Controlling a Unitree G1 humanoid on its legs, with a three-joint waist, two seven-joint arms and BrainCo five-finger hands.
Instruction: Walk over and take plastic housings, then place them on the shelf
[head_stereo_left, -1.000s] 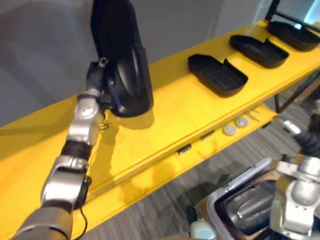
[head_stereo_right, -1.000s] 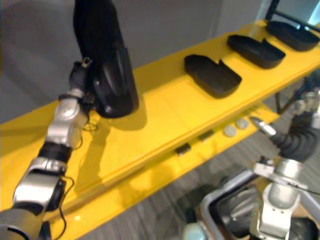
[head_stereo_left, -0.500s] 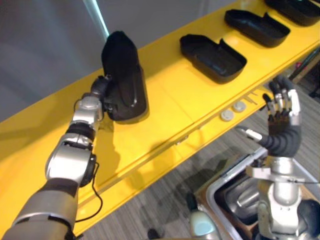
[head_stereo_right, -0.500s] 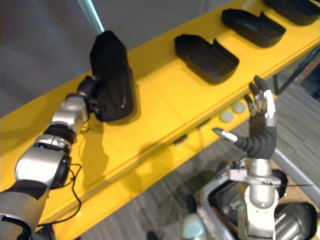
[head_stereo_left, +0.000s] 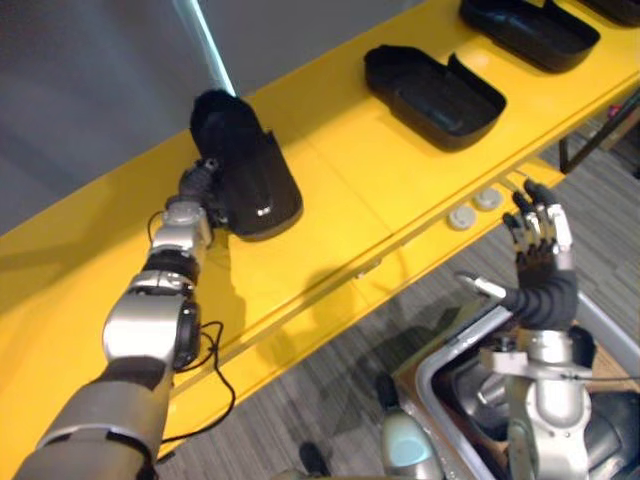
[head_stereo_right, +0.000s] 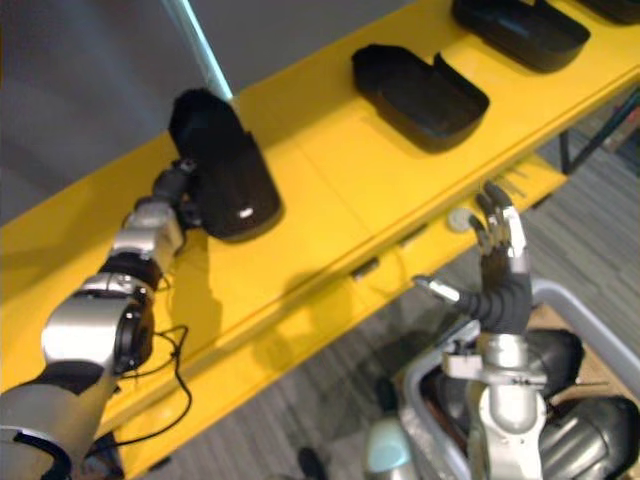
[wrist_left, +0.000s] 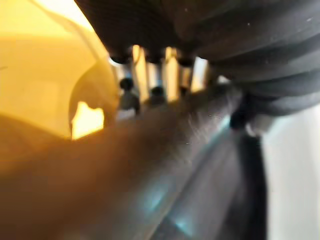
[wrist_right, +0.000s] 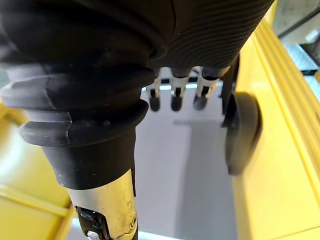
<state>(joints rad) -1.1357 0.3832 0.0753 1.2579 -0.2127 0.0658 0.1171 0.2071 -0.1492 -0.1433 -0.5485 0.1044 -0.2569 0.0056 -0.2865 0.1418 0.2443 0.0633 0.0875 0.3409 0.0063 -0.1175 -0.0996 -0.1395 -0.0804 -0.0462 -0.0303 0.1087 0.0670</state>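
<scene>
A black plastic housing (head_stereo_left: 250, 175) lies on the yellow shelf (head_stereo_left: 350, 190), its hollow side up. My left hand (head_stereo_left: 200, 185) is at the housing's left end and touches it. In the left wrist view its fingers (wrist_left: 170, 65) stand nearly straight beside the housing's dark wall, so the hand is open. My right hand (head_stereo_left: 540, 250) is held up in front of the shelf's front edge, open and empty, with its fingers (wrist_right: 172, 95) straight. Three more black housings (head_stereo_left: 435, 85) (head_stereo_left: 525, 20) lie hollow side up further right along the shelf.
Two silver discs (head_stereo_left: 461, 217) sit on the shelf's front lip near my right hand. A grey-rimmed bin (head_stereo_left: 450, 370) stands on the striped carpet at the lower right, below the right arm. A grey wall runs behind the shelf.
The housing has come down from nearly upright to lie on the shelf, and the left hand's fingers have loosened from it. My right hand has come down in front of the shelf edge. The camera has shifted.
</scene>
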